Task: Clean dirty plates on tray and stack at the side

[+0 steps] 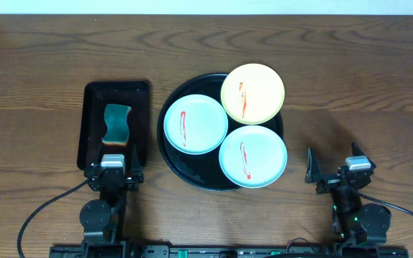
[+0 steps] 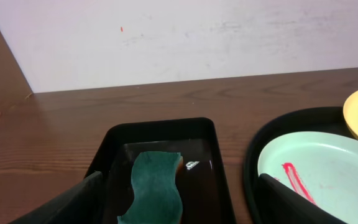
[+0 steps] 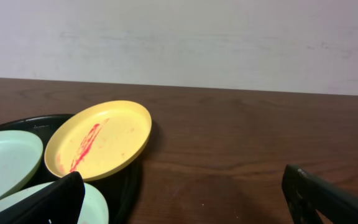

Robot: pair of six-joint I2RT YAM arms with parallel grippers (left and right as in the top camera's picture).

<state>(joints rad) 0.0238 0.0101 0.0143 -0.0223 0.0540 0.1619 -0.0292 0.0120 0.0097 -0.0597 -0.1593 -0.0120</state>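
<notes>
A round black tray (image 1: 169,159) holds three plates, each with a red smear. A pale blue plate (image 1: 196,124) lies at the left, a yellow plate (image 1: 253,93) at the back, and a second pale blue plate (image 1: 253,156) at the front right. The yellow plate overlaps the others. My left gripper (image 1: 113,170) is open and empty at the near end of the sponge tray. My right gripper (image 1: 333,166) is open and empty over bare table, right of the round tray. The yellow plate also shows in the right wrist view (image 3: 101,140).
A smaller rectangular black tray (image 1: 90,122) left of the round tray holds a green sponge (image 1: 117,124), which also shows in the left wrist view (image 2: 154,190). A wall runs behind the wooden table (image 1: 364,79).
</notes>
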